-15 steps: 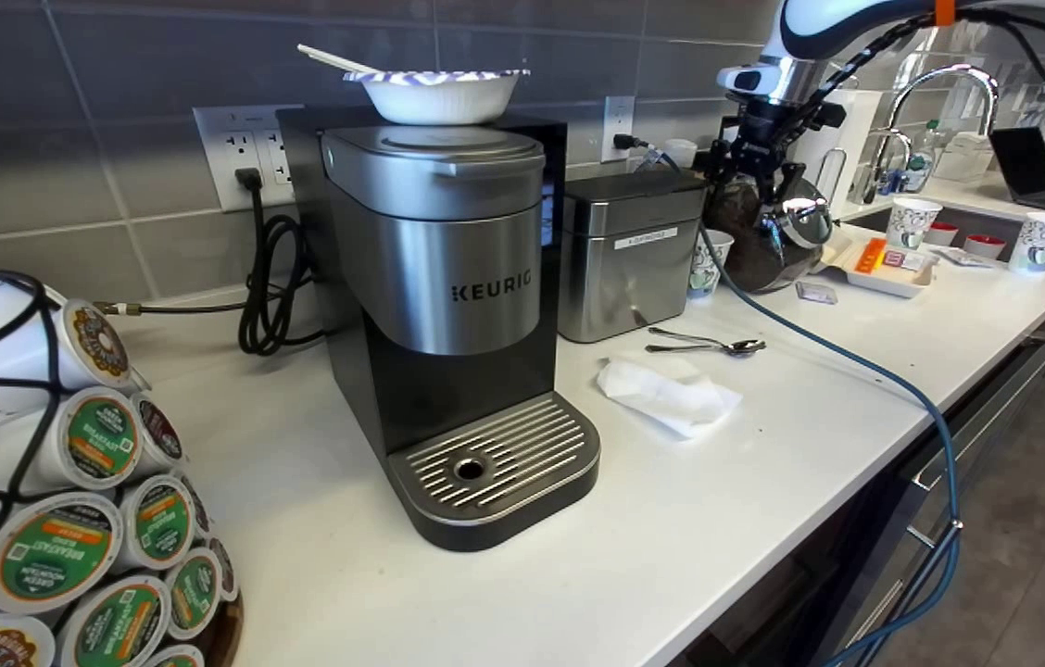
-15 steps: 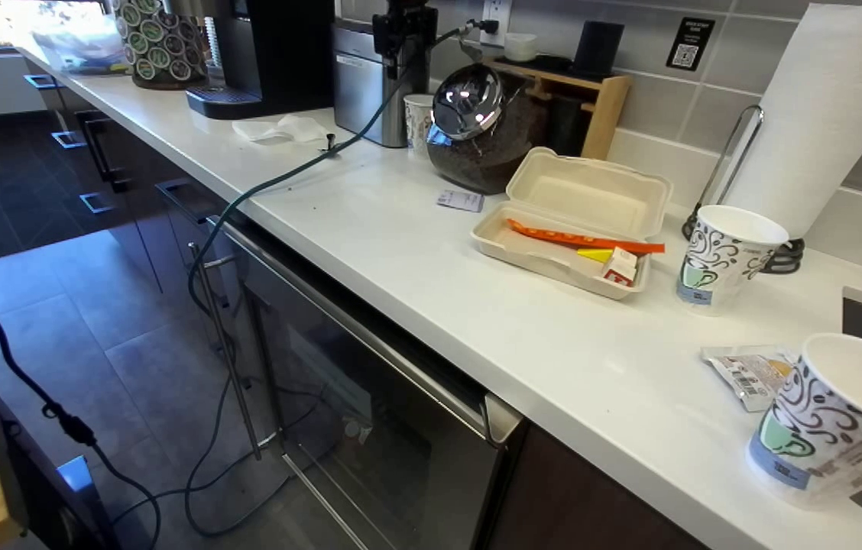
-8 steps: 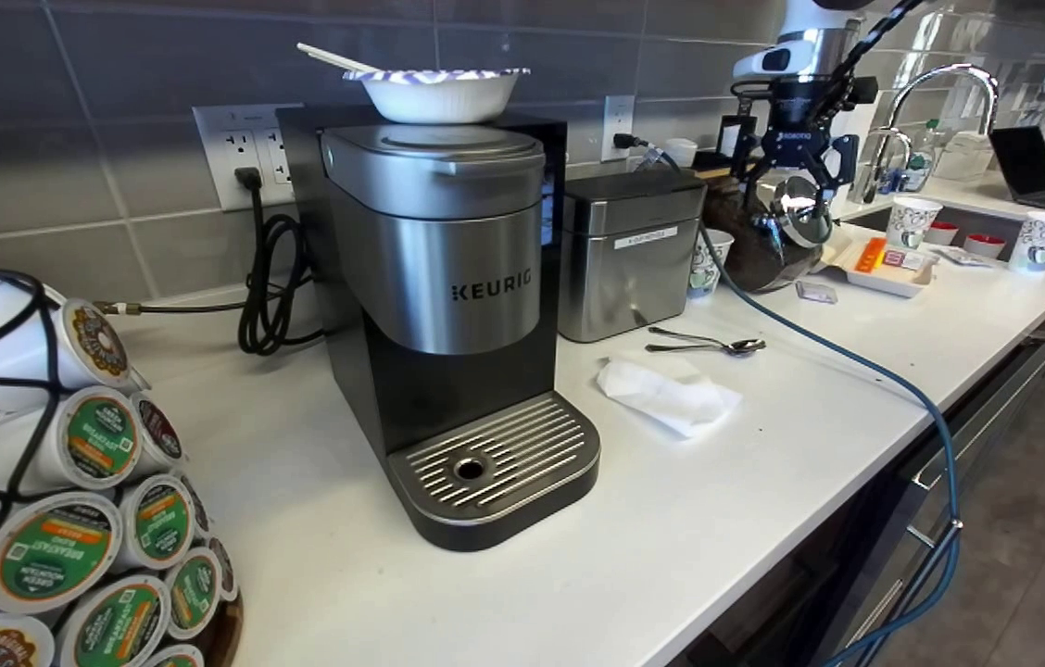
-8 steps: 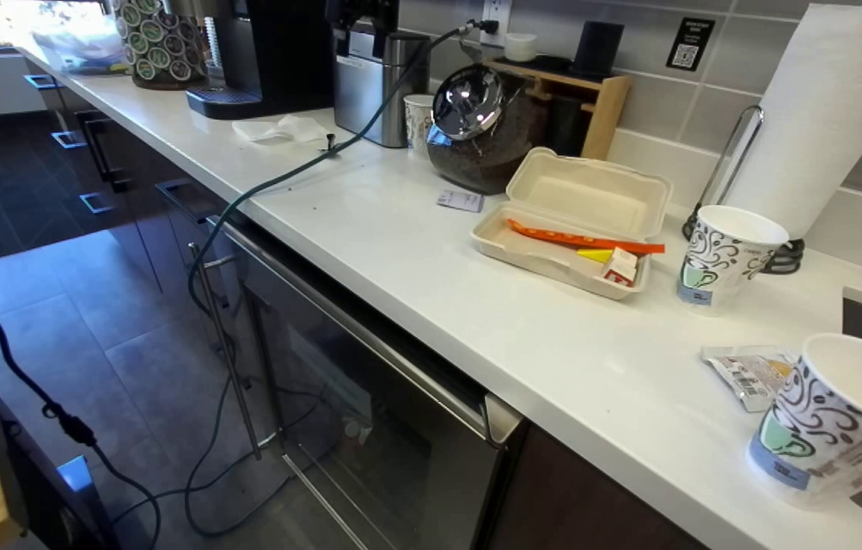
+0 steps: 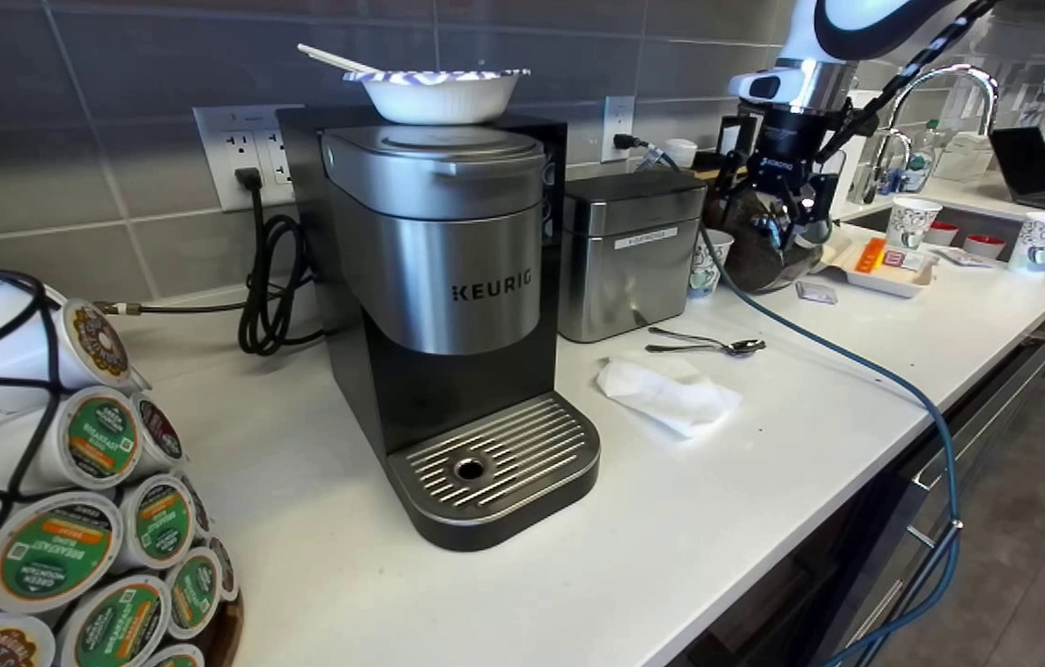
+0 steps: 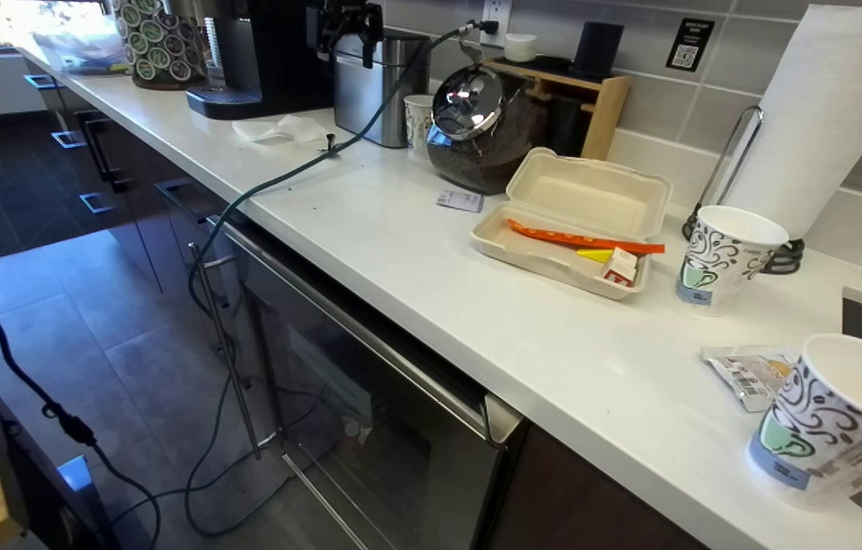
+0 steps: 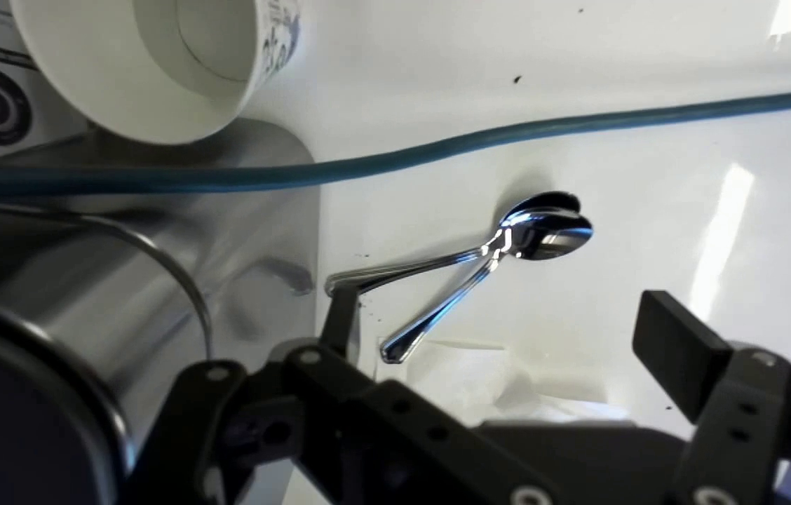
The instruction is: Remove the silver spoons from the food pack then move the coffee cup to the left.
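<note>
Two silver spoons (image 5: pixel 717 346) lie crossed on the white counter beside the steel box, outside the food pack; they also show in the wrist view (image 7: pixel 550 235). The food pack (image 6: pixel 538 267) is a light open clamshell with an orange strip and small packets. It also shows in an exterior view (image 5: pixel 888 285). A patterned paper cup (image 5: pixel 706 269) stands beside the steel box; more cups (image 6: pixel 714 267) stand near the sink. My gripper (image 7: pixel 508 326) is open and empty above the counter. In the wrist view its left finger overlaps one spoon handle's end; contact cannot be told.
A blue cable (image 7: pixel 437 151) crosses the counter past the spoons. The steel box (image 5: pixel 634 278), the coffee machine (image 5: pixel 458 296) and a glass jar with a chrome lid (image 6: pixel 477 145) stand near. A white napkin (image 5: pixel 671 394) lies by the spoons. A paper-towel roll (image 6: pixel 821 114) stands by the sink.
My gripper has moved toward the coffee machine side, leftward in an exterior view, and turned. It sits slightly lower than half a second ago. The spoons, cups and food pack have not moved.
</note>
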`<state>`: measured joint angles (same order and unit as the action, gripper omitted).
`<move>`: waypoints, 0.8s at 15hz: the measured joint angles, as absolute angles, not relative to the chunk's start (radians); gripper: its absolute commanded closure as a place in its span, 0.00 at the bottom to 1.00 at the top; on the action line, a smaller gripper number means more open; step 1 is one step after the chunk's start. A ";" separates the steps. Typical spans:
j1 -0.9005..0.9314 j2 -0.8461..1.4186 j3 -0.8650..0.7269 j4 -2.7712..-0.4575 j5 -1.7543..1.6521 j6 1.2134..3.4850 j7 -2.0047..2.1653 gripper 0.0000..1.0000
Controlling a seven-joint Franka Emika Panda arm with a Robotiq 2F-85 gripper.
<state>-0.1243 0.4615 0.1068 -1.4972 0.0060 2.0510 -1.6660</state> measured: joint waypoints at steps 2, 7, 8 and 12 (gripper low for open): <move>-0.113 0.415 0.107 -1.597 0.029 2.168 -1.573 0.00; -0.090 0.280 0.105 -1.851 0.064 2.390 -1.323 0.00; -0.085 0.250 0.103 -1.905 0.064 2.441 -1.270 0.00; -0.064 0.144 0.087 -2.095 0.046 2.639 -1.114 0.00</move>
